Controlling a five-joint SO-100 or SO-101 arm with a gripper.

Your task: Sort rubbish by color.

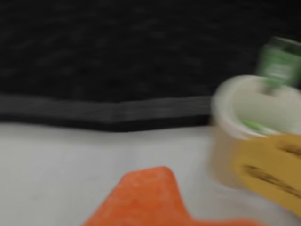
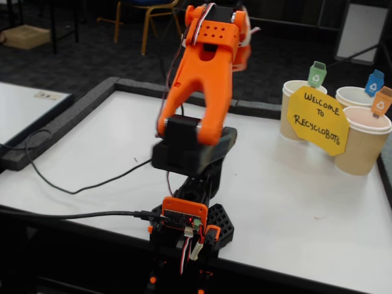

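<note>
Rubbish: a light green scrap is showing inside the white paper cup (image 1: pixel 249 113) in the blurred wrist view; shape unclear.
Cup place: standing near the counter's (image 2: pixel 294 202) far right edge, behind the yellow sign (image 2: pixel 317 120).
Jaws: cannot tell whether spread or pressed together.
Counter: white, lying inside a dark raised border.
Room: dark carpet; a chair (image 2: pixel 147 18) is standing beyond.

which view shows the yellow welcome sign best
The fixed view: the yellow sign shows whole and sharp there, its lettering readable, leaning in front of the paper cups. In the wrist view the sign is cut off at the right edge and motion-blurred, its text unreadable.
</note>
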